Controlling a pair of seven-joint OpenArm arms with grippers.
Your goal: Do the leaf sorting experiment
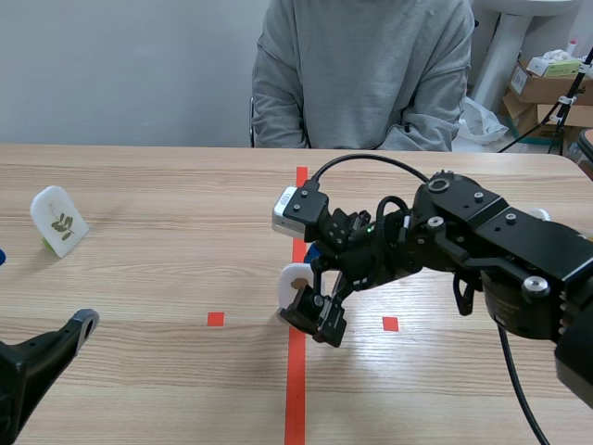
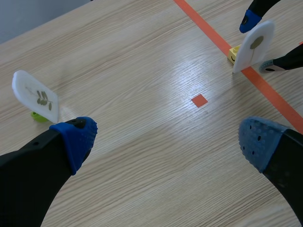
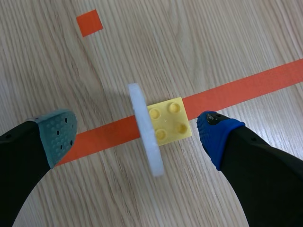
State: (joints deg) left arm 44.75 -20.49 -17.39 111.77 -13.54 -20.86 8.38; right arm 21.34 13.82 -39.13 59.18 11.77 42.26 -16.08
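A white card (image 3: 146, 135) stands upright on a yellow brick (image 3: 169, 124), which sits on the orange-red tape line. My right gripper (image 3: 136, 131) is open around this stand. Its grey-green pad is well off the card's face, and its blue pad is close beside the brick. In the scene view this card (image 1: 294, 281) sits at the table's middle with the right gripper (image 1: 316, 286) over it. A second white card with a leaf sprig (image 2: 35, 96) (image 1: 58, 221) stands on a green base at the far left. My left gripper (image 2: 168, 142) is open and empty, low at the near left.
A person in a grey sweater (image 1: 361, 69) sits across the table. Cardboard boxes (image 1: 547, 88) stand beyond the table's far right corner. The left arm (image 1: 42, 357) rests at the near left edge.
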